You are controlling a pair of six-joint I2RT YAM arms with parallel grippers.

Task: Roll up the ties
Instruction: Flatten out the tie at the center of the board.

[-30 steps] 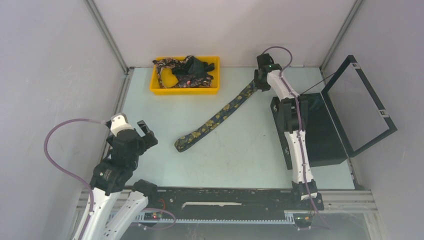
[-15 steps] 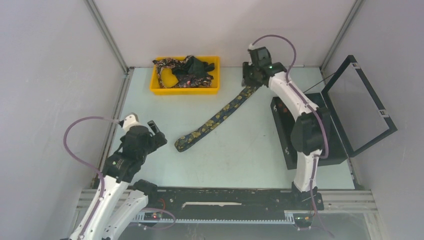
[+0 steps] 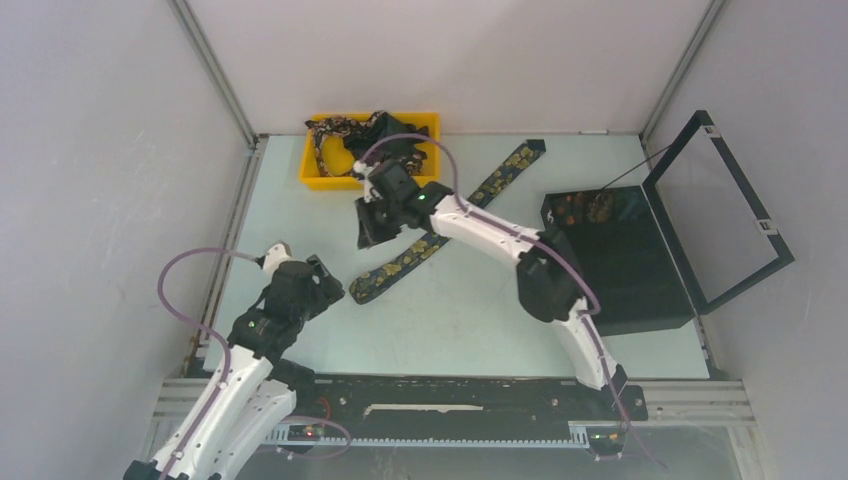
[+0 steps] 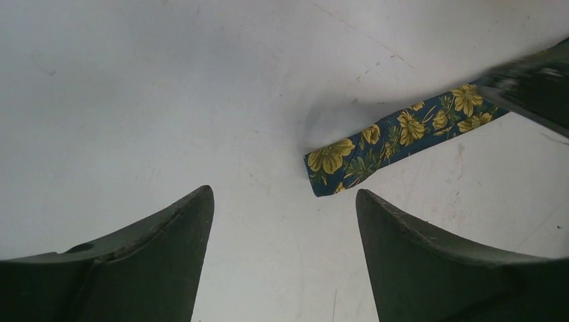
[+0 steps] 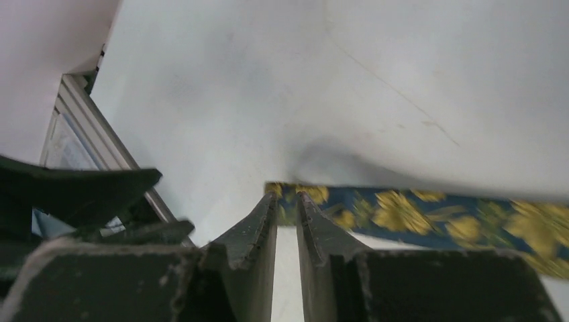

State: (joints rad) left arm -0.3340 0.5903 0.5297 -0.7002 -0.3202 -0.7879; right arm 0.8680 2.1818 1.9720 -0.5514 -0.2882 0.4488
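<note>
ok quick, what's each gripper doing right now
left gripper: open, empty.
right gripper: nearly closed, tips in the air above the tie; a hold cannot be told.

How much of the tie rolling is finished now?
Done: one tie lies flat on the table, unrolled. In hand: nothing is gripped; the open left claw faces its near end and the right claw, almost shut, hovers above it. Left: rolling this tie, then those piled in the tray.

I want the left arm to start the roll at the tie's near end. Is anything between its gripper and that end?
Nothing visible does. Only bare table lies between the open left gripper and the near end of the tie. The right gripper hovers well above the table, near that end.
</note>
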